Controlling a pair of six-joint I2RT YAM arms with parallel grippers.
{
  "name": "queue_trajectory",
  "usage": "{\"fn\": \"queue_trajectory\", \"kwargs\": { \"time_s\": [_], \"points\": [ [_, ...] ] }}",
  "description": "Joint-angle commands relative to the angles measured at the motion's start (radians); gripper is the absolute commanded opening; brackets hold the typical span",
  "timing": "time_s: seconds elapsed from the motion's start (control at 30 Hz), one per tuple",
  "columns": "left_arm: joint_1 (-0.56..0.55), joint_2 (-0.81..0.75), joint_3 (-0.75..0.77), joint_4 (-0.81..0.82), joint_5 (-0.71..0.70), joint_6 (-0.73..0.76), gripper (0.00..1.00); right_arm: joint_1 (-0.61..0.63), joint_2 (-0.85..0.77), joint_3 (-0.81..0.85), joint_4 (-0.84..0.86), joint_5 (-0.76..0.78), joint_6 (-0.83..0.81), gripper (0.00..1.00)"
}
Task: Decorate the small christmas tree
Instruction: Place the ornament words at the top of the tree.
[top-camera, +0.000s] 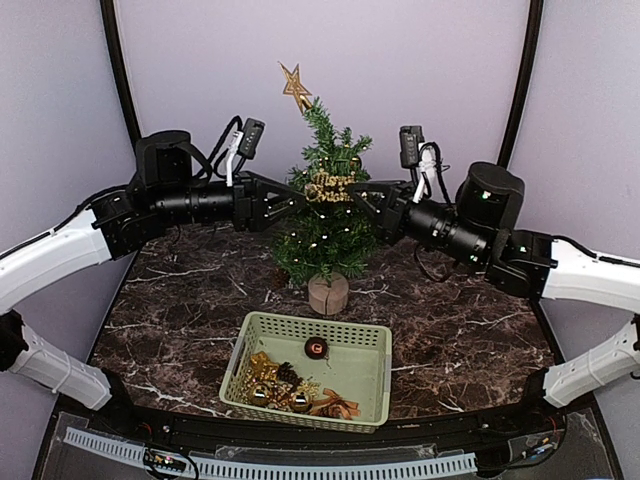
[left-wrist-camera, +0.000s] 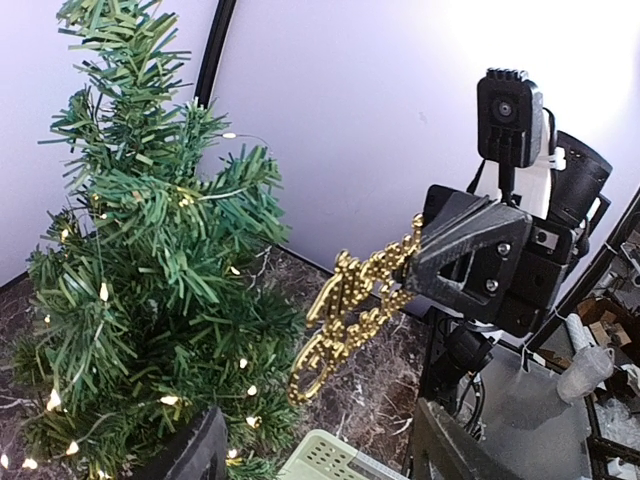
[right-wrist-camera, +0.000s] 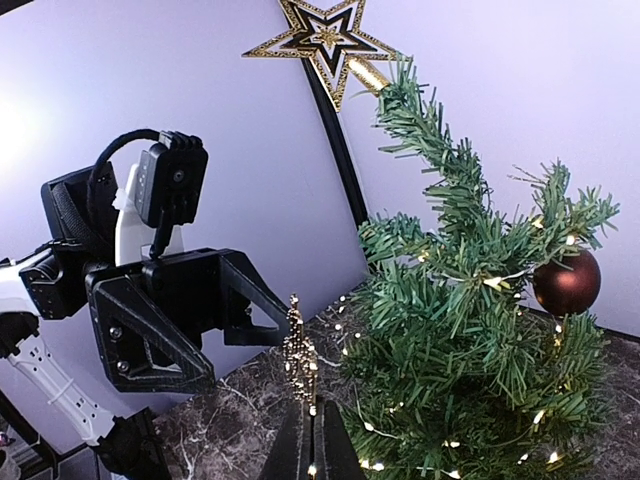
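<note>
The small christmas tree (top-camera: 325, 215) stands mid-table on its wooden base (top-camera: 328, 293), lit with tiny lights, a gold star (top-camera: 295, 86) on top. A gold "Merry Christmas" sign (top-camera: 330, 188) hangs in front of its upper branches. My right gripper (top-camera: 354, 193) is shut on the sign's right end; in the right wrist view the sign (right-wrist-camera: 301, 350) stands edge-on above the closed fingertips (right-wrist-camera: 298, 440). My left gripper (top-camera: 298, 200) is open just left of the sign, its fingers (left-wrist-camera: 190, 450) wide apart and off the sign (left-wrist-camera: 355, 315). A dark red ball (right-wrist-camera: 567, 282) hangs on the tree (right-wrist-camera: 470, 350).
A pale green basket (top-camera: 315, 322) sits near the front edge, in front of the tree. It holds a dark red ball (top-camera: 316, 348), gold ornaments (top-camera: 265, 385) and a pine cone (top-camera: 288, 373). The dark marble table (top-camera: 460, 330) lies under both arms.
</note>
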Motion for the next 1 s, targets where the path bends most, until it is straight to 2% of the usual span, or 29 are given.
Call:
{"fn": "queue_trajectory", "kwargs": {
  "time_s": [0.0, 0.17, 0.4, 0.53, 0.67, 0.93, 0.97],
  "points": [
    [0.012, 0.022, 0.041, 0.033, -0.029, 0.003, 0.67, -0.007, 0.029, 0.065, -0.011, 0.032, -0.003, 0.00],
    [0.019, 0.039, 0.045, 0.060, -0.018, -0.006, 0.66, -0.040, 0.042, 0.071, 0.005, -0.037, 0.031, 0.00],
    [0.032, 0.039, 0.040, 0.100, -0.020, -0.014, 0.45, -0.045, 0.087, 0.112, 0.000, -0.064, 0.022, 0.00],
    [0.042, 0.045, 0.041, 0.100, -0.031, -0.020, 0.38, -0.046, 0.104, 0.130, -0.002, -0.067, 0.014, 0.00],
    [0.045, 0.050, 0.042, 0.086, -0.081, -0.021, 0.39, -0.045, 0.116, 0.143, -0.004, -0.071, 0.007, 0.00],
    [0.048, 0.051, 0.041, 0.074, -0.164, -0.002, 0.52, -0.045, 0.140, 0.162, -0.004, -0.062, 0.000, 0.00],
    [0.049, 0.053, 0.042, 0.070, -0.164, -0.002, 0.57, -0.045, 0.143, 0.165, -0.006, -0.060, -0.002, 0.00]
  ]
}}
